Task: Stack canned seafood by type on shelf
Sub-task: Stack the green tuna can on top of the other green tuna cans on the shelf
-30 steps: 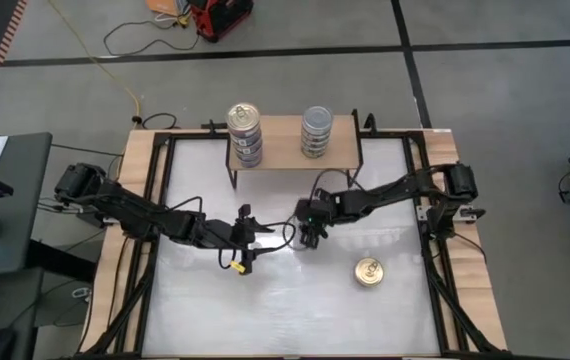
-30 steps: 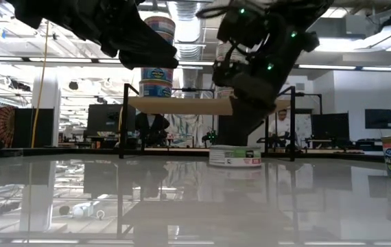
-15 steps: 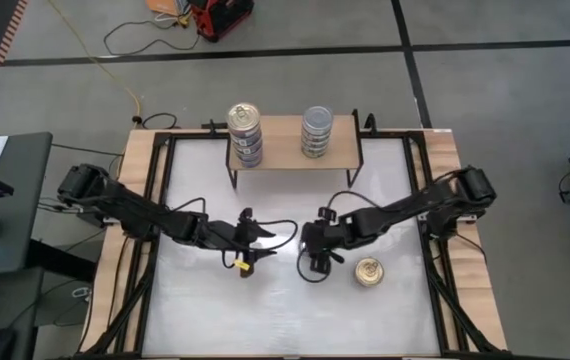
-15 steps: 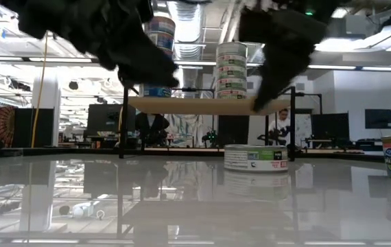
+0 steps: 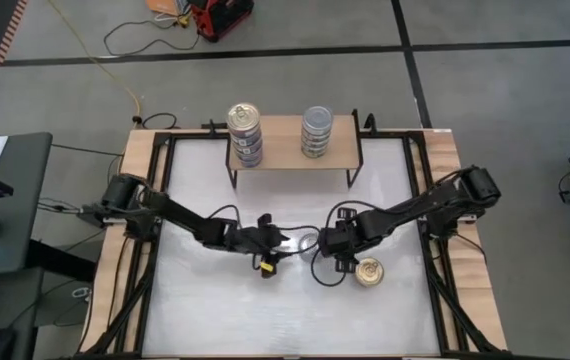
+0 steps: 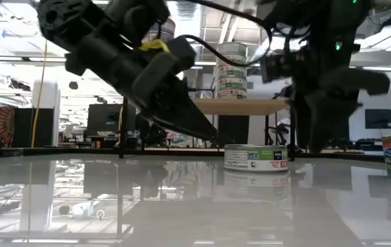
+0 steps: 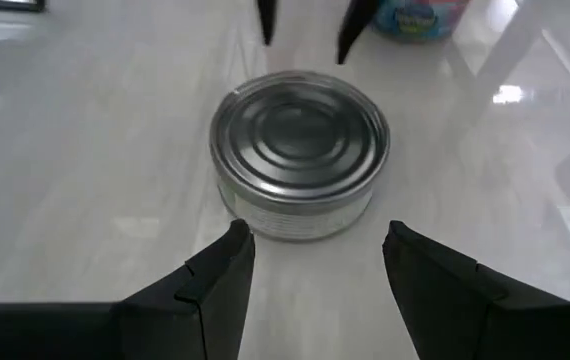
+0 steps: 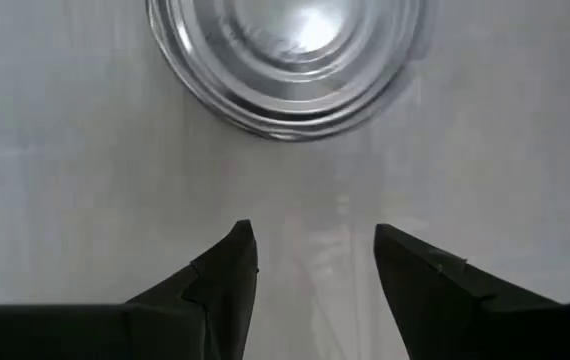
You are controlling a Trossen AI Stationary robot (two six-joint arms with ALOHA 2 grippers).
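Silver-topped can (image 7: 300, 155) — ahead of left claw (image 7: 310, 262)

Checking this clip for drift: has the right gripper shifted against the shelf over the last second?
Yes. In the high view the right gripper has moved away from the shelf, toward the table's near edge, and now sits beside the gold-topped can.

Both arms reach in low toward the middle of the desk, elbows out near its side edges. The left gripper (image 5: 277, 243) points toward the right one, fingers (image 7: 227, 268) spread apart with nothing between them. The right gripper (image 5: 331, 262) hangs just opposite, tilted downward, its fingers (image 8: 233, 262) parted too and holding nothing. The two grippers sit near each other without touching.
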